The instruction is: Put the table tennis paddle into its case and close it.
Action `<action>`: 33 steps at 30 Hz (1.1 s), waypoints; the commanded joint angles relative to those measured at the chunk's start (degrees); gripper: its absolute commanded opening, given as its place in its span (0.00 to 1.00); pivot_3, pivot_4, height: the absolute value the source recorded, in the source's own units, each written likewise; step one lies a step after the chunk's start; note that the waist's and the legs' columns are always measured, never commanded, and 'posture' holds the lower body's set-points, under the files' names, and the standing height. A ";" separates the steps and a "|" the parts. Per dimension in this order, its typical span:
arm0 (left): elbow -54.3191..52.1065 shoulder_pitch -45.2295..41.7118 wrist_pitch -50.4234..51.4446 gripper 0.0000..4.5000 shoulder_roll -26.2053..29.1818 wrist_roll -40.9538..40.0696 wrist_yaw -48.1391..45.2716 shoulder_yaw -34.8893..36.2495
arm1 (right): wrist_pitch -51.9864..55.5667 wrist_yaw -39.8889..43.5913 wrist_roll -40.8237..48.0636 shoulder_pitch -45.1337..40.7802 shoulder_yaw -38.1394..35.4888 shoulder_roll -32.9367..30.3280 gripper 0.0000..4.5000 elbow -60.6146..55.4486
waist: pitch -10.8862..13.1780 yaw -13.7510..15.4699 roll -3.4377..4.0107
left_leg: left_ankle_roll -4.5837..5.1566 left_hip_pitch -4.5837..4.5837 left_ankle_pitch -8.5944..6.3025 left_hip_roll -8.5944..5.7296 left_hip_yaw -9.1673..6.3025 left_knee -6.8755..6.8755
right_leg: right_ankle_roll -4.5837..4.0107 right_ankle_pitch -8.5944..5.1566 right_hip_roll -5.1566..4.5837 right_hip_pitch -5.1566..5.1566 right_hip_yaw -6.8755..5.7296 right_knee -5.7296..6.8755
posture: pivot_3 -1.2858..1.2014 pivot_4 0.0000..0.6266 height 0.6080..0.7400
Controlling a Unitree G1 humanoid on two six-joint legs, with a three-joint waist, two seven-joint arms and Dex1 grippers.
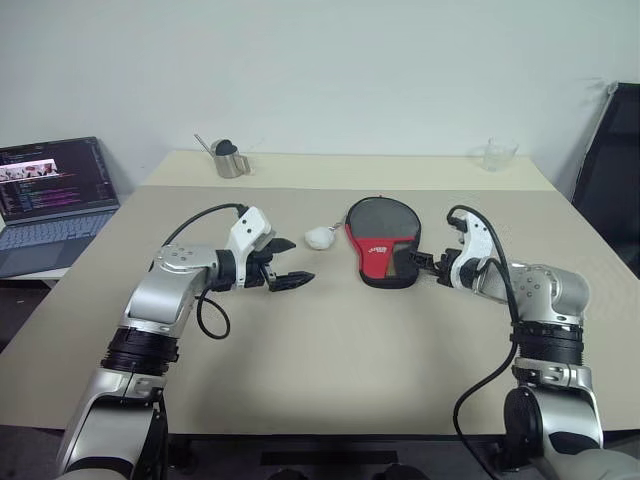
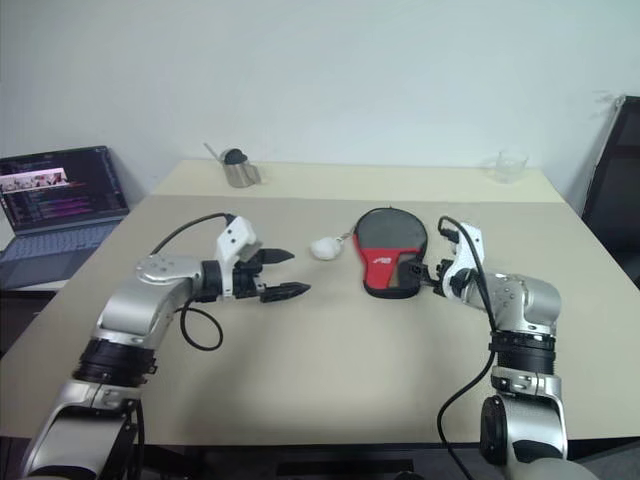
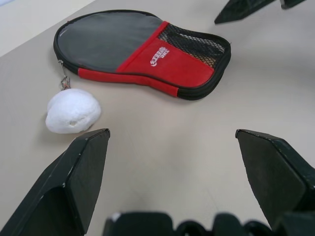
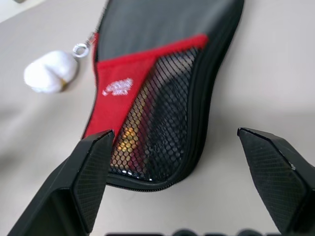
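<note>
Step in hand: the case point(image 1: 382, 243) lies flat on the table point(image 1: 330, 360) with its rim seemingly zipped all round, and the table tennis paddle point(image 4: 147, 128) shows as wood and dark rubber behind the mesh window, so I judge the task at or near its end, both tools free of it.
Next move: probably only a check that the zip is fully home; if a gap is left, the pull needs a fine pinch while the other tool steadies the case. I cannot see the zip's end clearly.
Left gripper point(image 1: 283, 271): near side of the case, well apart from it toward the robot's left; fingers spread wide, empty, forearm raised off the table and pointing across toward the case.
Right gripper point(image 1: 424, 264): just beside the case's narrow handle end, on its right; fingers spread, holding nothing, angled down at the mesh.
White lump point(image 1: 320, 237): touching the table just left of the case, tied to its zip ring.
Metal cup point(image 1: 230, 158): well beyond the case, far left.
</note>
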 commanded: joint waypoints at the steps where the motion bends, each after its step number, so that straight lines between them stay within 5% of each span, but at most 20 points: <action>1: -1.94 -0.14 -0.03 1.00 0.18 -0.04 0.30 0.46 | -1.67 -0.20 0.06 -0.56 -0.35 1.64 0.99 1.04 | 0.00 -0.03 0.00 | 0.00 0.00 0.00 0.00 0.00 0.00 | 0.00 0.00 0.00 0.00 0.00 0.01 | 0.52 0.24 1.00; 27: -3.42 0.69 0.89 1.00 0.35 0.04 0.81 0.24 | -6.48 -0.61 1.19 -0.14 -0.24 5.13 0.99 6.62 | -0.01 -0.05 -0.01 | 0.01 0.07 0.01 0.02 -0.04 0.41 | 0.12 0.02 -0.01 0.16 0.00 0.21 | 0.52 0.24 1.00; 30: -3.21 0.47 0.80 1.00 0.29 0.14 0.78 0.14 | -5.88 -0.37 1.79 -0.26 -0.35 5.81 0.87 6.40 | -0.01 -0.13 -0.01 | 0.01 0.07 0.01 0.04 -0.03 0.38 | 0.11 0.02 -0.01 0.14 0.01 0.21 | 0.52 0.24 1.00; 33: -3.11 0.37 0.73 1.00 0.26 0.19 0.78 0.11 | -6.05 -0.38 2.07 -0.31 -0.93 6.71 0.87 6.38 | -0.01 -0.23 -0.01 | 0.01 0.07 0.00 0.07 -0.03 0.31 | 0.07 0.01 0.00 0.10 0.02 0.20 | 0.52 0.24 1.00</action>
